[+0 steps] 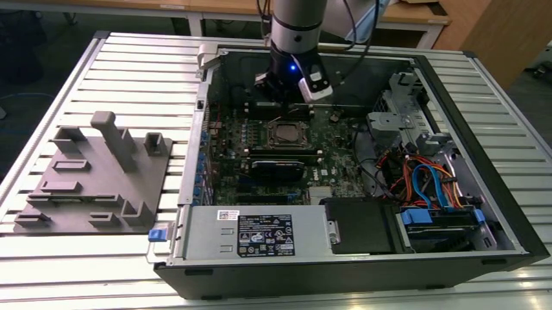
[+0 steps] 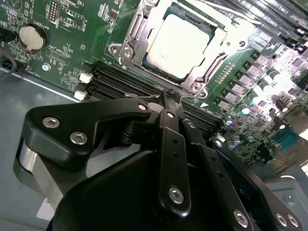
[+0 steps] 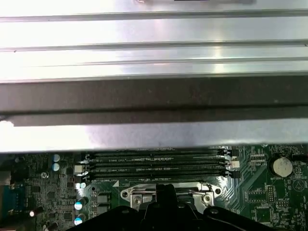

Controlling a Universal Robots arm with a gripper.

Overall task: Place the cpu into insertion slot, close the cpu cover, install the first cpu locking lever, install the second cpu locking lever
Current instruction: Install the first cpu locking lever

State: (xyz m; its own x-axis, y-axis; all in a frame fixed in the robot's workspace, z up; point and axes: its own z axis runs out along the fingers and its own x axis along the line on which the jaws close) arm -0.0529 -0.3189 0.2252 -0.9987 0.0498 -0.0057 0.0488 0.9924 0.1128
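Note:
The cpu (image 2: 177,41), a dull silvery square chip, lies in the insertion slot (image 2: 194,87) on the green board. The silver cpu cover (image 2: 138,34) lies flat around it, with the chip showing through its window. Thin metal levers run along two sides of the cover; I cannot tell whether they are latched. In the exterior view the cpu (image 1: 287,134) sits mid-board, and my gripper (image 1: 278,100) hangs just beyond it, toward the case's far wall. My black gripper (image 2: 169,98) is shut on nothing, its tips above the memory slots beside the slot. My gripper (image 3: 166,188) also shows above the slot's frame (image 3: 132,195).
Long black memory slots (image 2: 125,84) run between my gripper and the socket. A coin battery (image 2: 32,37) sits on the board. The case holds a power supply (image 1: 250,236), blue and orange cables (image 1: 431,181) and a blue card (image 1: 276,169). A grey fixture block (image 1: 95,174) stands at the exterior view's left.

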